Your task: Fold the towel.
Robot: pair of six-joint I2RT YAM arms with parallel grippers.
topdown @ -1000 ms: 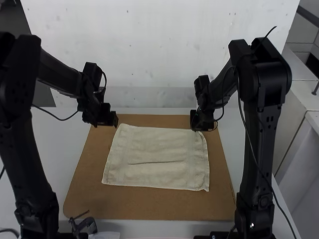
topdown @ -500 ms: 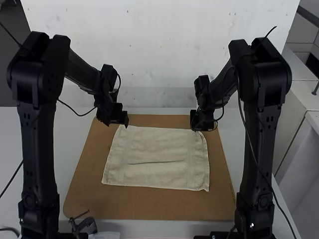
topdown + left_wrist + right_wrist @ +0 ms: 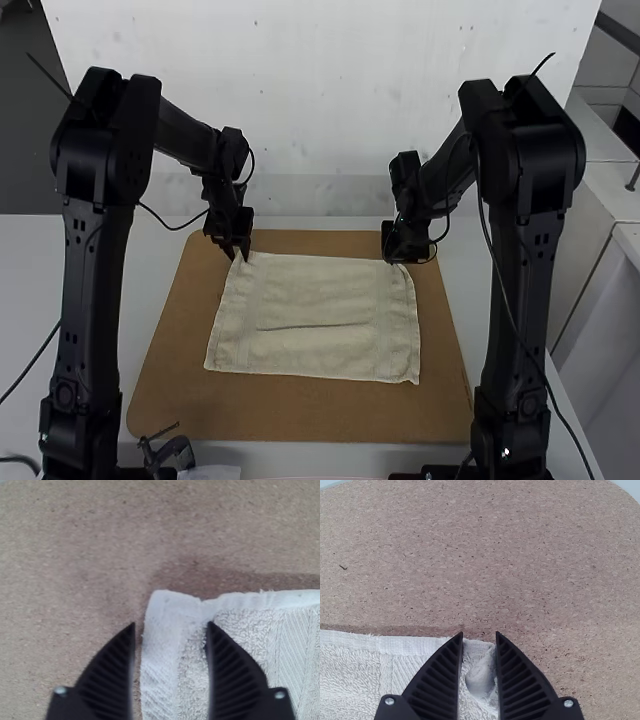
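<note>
High view, left to right. Small dark clamp (image 3: 170,455) by the near edge of a brown board (image 3: 300,415), which lies on the white desk (image 3: 30,260). Next, my left gripper (image 3: 243,255), at the towel's far left corner. Left wrist view has its fingers well apart, one over bare board, the other over towel, the hemmed edge between them; nothing gripped. Whether either finger touches the cloth, I cannot tell.

Towel (image 3: 315,290), pale and hemmed, on the board between my two arms: spread mostly flat, one slim crease running crosswise near its middle, near right corner drawn to a small point.

Last, my right gripper (image 3: 405,245), at the far right corner. Right wrist view: fingers closed to a narrow gap, a raised pucker of the towel pinched between them, just in from the far hem.
</note>
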